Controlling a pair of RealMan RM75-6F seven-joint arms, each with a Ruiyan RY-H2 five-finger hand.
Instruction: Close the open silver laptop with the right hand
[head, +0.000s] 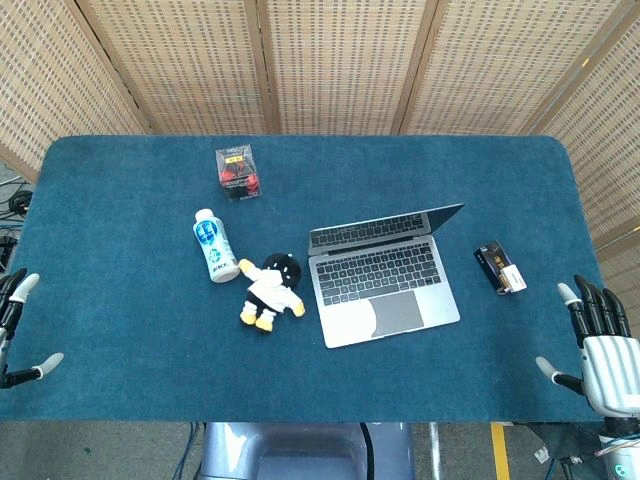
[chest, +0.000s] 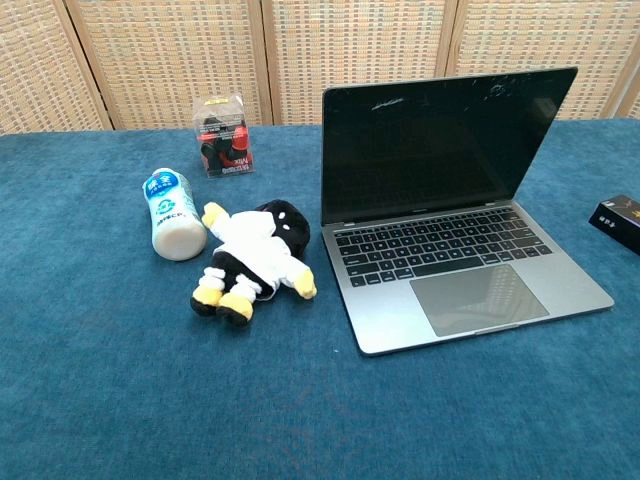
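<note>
- Overhead, from the head view, the open silver laptop (head: 385, 285) sits right of centre on the blue felt-covered table (head: 120, 300), its lid raised and its grey keyboard and trackpad exposed.
- At the near right edge, the right hand (head: 600, 345) holds nothing, its fingers spread, well apart from the laptop.
- At the near left edge, the left hand (head: 15, 325) is only partly visible, fingers apart and empty.
- Just left of the laptop lies a black-and-white plush doll (head: 270, 290), and beyond it a white plastic bottle (head: 214, 245) on its side.
- From the chest view, the laptop (chest: 455, 250) shows a dark, dusty screen tilted back past upright; neither hand appears.
</note>
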